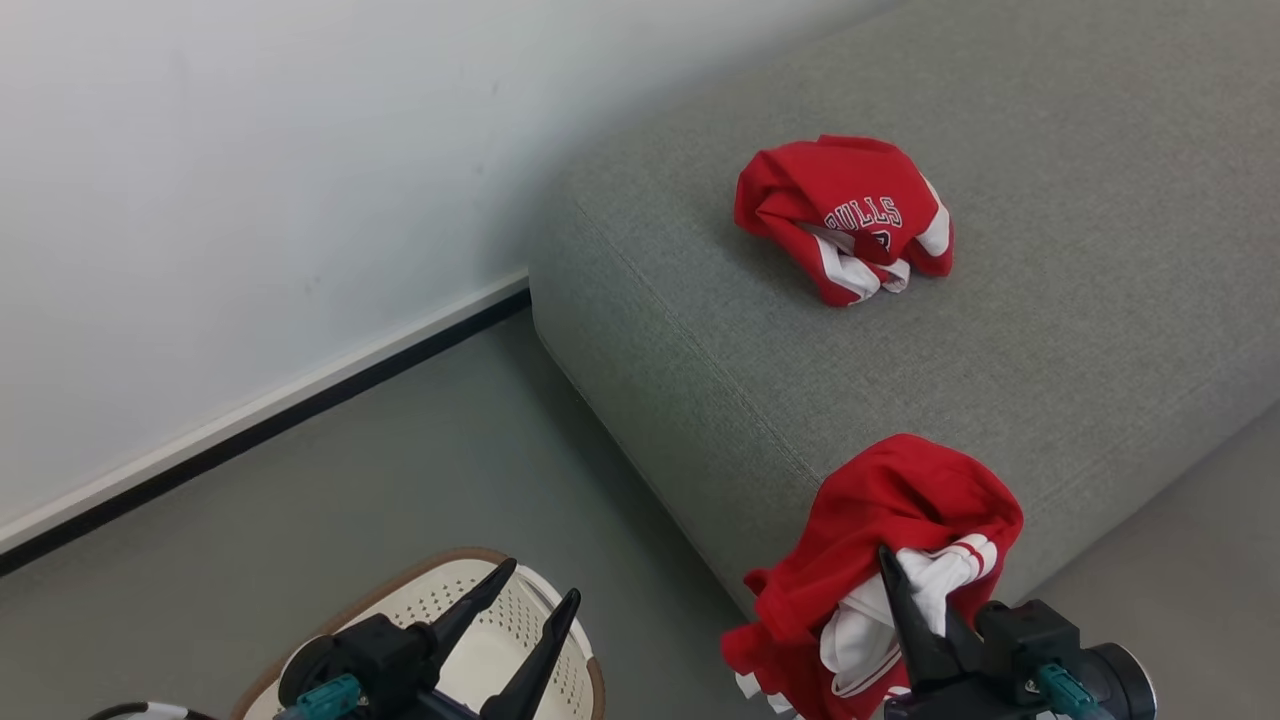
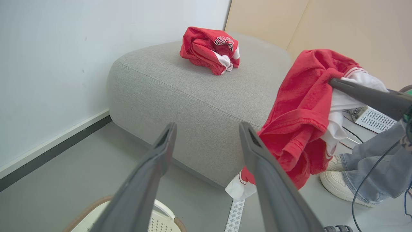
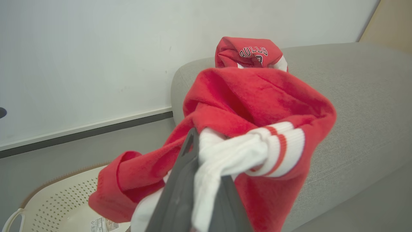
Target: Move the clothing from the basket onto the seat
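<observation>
Seat [image 1: 1000,330]: grey woven upholstery, matt, coarse grain. Held garment [image 1: 900,500]: soft red fleecy cloth, white ribbed trim. Basket [image 3: 54,201]: smooth cream plastic, perforated, brown woven-look rim. Left gripper [image 1: 542,577]: dark matt fingers. Floor [image 1: 350,480]: smooth, grey.

Seat [image 1: 1000,330] takes up right side of head view, floor [image 1: 400,450] to its left, wall [image 1: 250,180] behind both. First garment [image 1: 845,215] bundled on top of seat, toward the back, well in from the edges. Second garment [image 1: 900,510] hangs pinched in right gripper [image 3: 209,154], just in front of seat's near edge; contact with seat can't be told. Basket [image 1: 440,590] on floor, lower left, left of second garment. Left gripper [image 1: 542,580] above basket, apart from everything. Person's shoe [image 2: 338,183] on floor beyond second garment.
</observation>
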{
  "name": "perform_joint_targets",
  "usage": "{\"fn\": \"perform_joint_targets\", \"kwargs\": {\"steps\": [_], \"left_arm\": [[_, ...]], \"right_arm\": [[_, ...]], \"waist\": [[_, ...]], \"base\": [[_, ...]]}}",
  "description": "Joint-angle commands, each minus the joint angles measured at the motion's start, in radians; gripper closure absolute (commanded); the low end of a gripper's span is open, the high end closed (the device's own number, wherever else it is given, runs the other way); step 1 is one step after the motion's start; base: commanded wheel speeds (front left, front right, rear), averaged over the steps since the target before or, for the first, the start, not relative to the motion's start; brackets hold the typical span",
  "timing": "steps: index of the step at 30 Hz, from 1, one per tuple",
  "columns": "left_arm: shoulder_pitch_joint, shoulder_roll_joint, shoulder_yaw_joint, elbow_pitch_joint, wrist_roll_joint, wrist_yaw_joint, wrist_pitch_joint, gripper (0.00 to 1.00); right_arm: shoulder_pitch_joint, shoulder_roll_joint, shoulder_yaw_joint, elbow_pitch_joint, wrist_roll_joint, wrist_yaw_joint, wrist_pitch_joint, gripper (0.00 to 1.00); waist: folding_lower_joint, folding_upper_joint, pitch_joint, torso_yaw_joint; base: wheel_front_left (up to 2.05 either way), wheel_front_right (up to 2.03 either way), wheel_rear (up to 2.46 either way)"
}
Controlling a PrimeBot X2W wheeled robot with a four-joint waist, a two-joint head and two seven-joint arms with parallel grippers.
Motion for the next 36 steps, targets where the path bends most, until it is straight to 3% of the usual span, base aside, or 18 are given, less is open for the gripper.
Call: {"fn": "perform_joint_targets", "kwargs": {"steps": [1, 11, 15, 19, 20, 23, 28, 36], "left_arm": [[-0.014, 0.002, -0.008, 0.011, 0.005, -0.008, 0.003, 0.0], [-0.048, 0.009, -0.021, -0.007, 0.003, -0.017, 0.035, 0.0], [-0.042, 0.031, -0.02, -0.041, 0.006, -0.004, 0.061, 0.0], [-0.033, 0.069, -0.02, -0.104, 0.026, 0.013, 0.099, 0.0], [-0.05, 0.086, -0.033, -0.148, 0.042, 0.013, 0.128, 0.0], [-0.105, 0.099, -0.059, -0.21, 0.066, -0.012, 0.178, 0.0], [-0.191, 0.081, -0.094, -0.288, 0.102, -0.034, 0.232, 0.0], [-0.248, 0.025, -0.157, -0.346, 0.128, -0.049, 0.245, 0.0]], "right_arm": [[0.0, 0.004, 0.003, -0.008, 0.01, -0.001, -0.011, 1.0], [-0.141, -0.023, 0.08, 0.038, -0.06, -0.001, 0.005, 1.0], [-0.299, -0.055, 0.108, 0.068, 0.017, -0.001, 0.021, 1.0], [-0.528, -0.127, 0.108, 0.098, 0.109, -0.001, 0.049, 1.0], [-0.65, -0.177, 0.081, 0.129, 0.152, -0.001, 0.061, 1.0], [-0.824, -0.259, 0.015, 0.184, 0.2, -0.001, 0.082, 1.0], [-1.095, -0.377, -0.091, 0.317, 0.252, -0.001, 0.105, 1.0], [-1.356, -0.544, -0.295, 0.538, 0.219, -0.001, 0.119, 1.0]], "waist": [[-0.0001, -0.0001, 0.037, -0.024], [-0.0001, -0.0001, 0.1, -0.029], [-0.0001, -0.0001, 0.148, -0.032], [-0.0001, -0.0001, 0.219, -0.036], [-0.0001, -0.0001, 0.266, -0.018], [-0.0001, -0.0001, 0.34, 0.035], [-0.0001, -0.0001, 0.461, 0.098], [-0.0001, -0.0001, 0.599, 0.187]], "base": [[0.0, 0.0, 0.0], [0.0, 0.0, 0.0], [0.0, 0.0, 0.0], [0.0, 0.0, 0.0], [0.0, 0.0, 0.0], [0.0, 0.0, 0.0], [0.0, 0.0, 0.0], [0.0, 0.0, 0.0]]}}
